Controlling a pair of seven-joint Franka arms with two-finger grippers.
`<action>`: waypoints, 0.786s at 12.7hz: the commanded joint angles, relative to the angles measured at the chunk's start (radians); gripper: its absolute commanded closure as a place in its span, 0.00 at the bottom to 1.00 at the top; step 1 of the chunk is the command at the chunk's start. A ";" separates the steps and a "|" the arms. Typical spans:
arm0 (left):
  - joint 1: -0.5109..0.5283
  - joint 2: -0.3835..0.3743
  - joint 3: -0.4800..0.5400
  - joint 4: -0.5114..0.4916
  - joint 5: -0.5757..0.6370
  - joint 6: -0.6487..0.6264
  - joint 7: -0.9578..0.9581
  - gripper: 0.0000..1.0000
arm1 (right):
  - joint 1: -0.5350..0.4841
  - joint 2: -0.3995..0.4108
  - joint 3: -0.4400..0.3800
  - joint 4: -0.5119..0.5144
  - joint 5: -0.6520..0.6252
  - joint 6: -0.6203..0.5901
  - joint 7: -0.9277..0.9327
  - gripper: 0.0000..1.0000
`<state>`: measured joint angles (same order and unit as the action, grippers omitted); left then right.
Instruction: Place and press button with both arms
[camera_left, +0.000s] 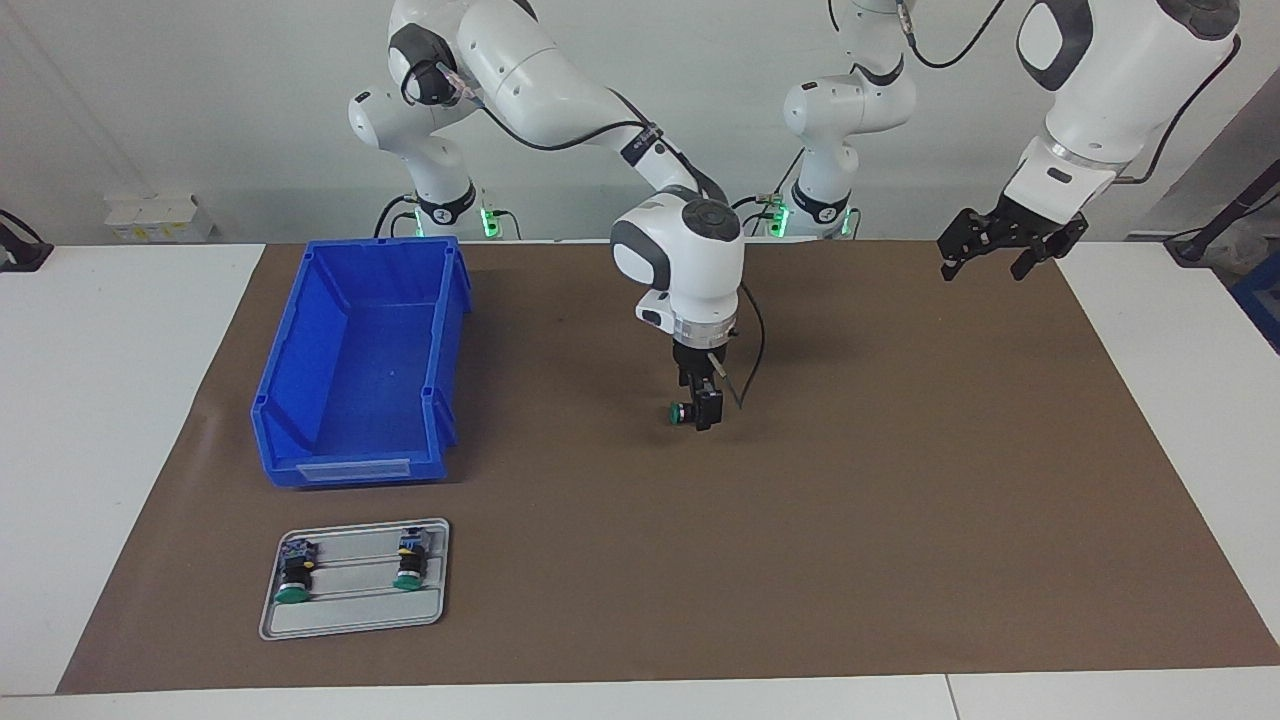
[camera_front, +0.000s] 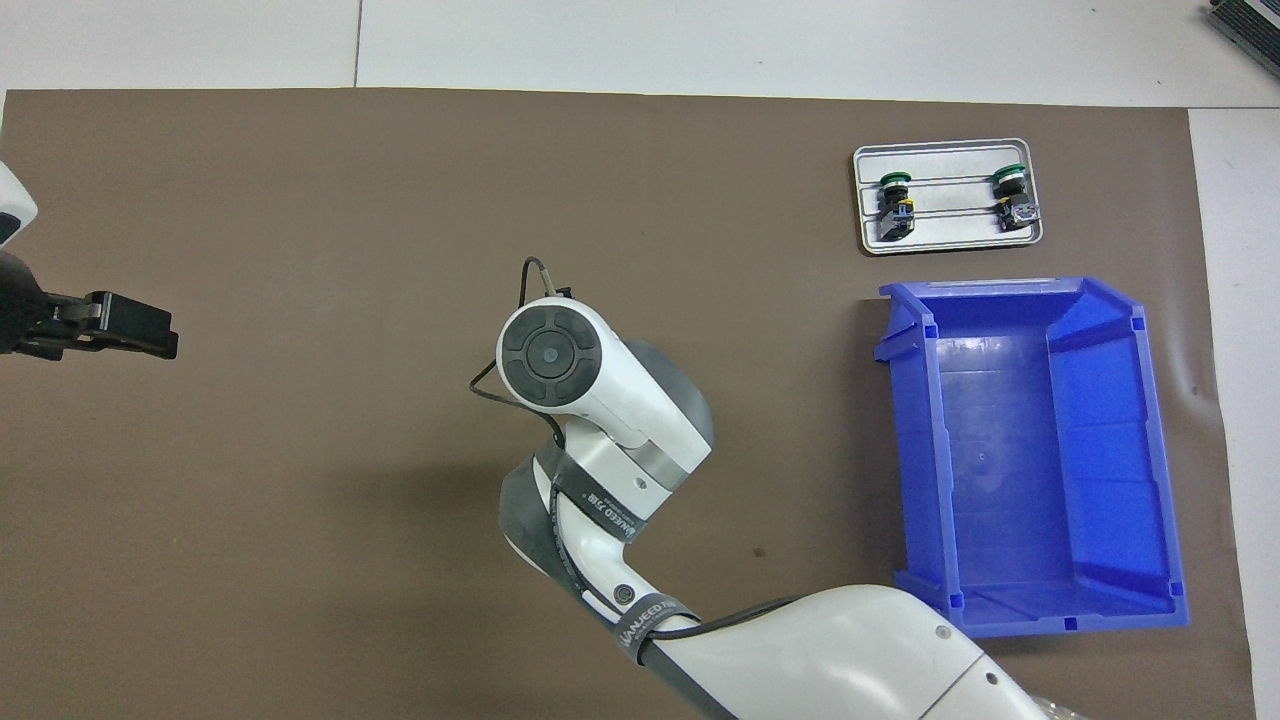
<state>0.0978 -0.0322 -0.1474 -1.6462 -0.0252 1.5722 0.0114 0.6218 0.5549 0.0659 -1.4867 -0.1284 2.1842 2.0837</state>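
Right tool (camera_left: 697, 410) sat at the button (camera_left: 682, 410), state unclear; left tool (camera_left: 1005, 250) waited apart. Light, rigid: grasp its black body.

The right arm (camera_left: 560, 100) comes from its base, bends at a big elbow and reaches out over the middle of the brown mat. Its wrist (camera_left: 690, 260) points straight down, and the right gripper (camera_left: 700, 412) hangs low, close to the mat (from above, the round wrist hides it). It cannot be told whether its fingers are apart or together. The left arm (camera_left: 1110, 70) waits, held up high at its own end of the table. The left gripper (camera_left: 1010, 245) is in the air, tilted downward, with its black fingers (camera_left: 958, 250) spread apart.
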 joint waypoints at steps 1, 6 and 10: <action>0.000 -0.018 0.000 -0.023 0.002 0.000 0.002 0.00 | -0.083 -0.172 0.009 -0.157 0.087 -0.006 -0.224 0.01; -0.047 -0.018 -0.012 -0.017 0.002 0.018 0.011 0.00 | -0.217 -0.366 0.008 -0.308 0.089 -0.087 -0.647 0.00; -0.134 -0.026 -0.017 -0.050 -0.022 0.086 0.190 0.00 | -0.365 -0.519 0.008 -0.410 0.101 -0.121 -0.995 0.01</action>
<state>0.0065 -0.0335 -0.1735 -1.6496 -0.0308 1.6063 0.1078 0.3179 0.1366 0.0635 -1.7999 -0.0540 2.0640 1.2318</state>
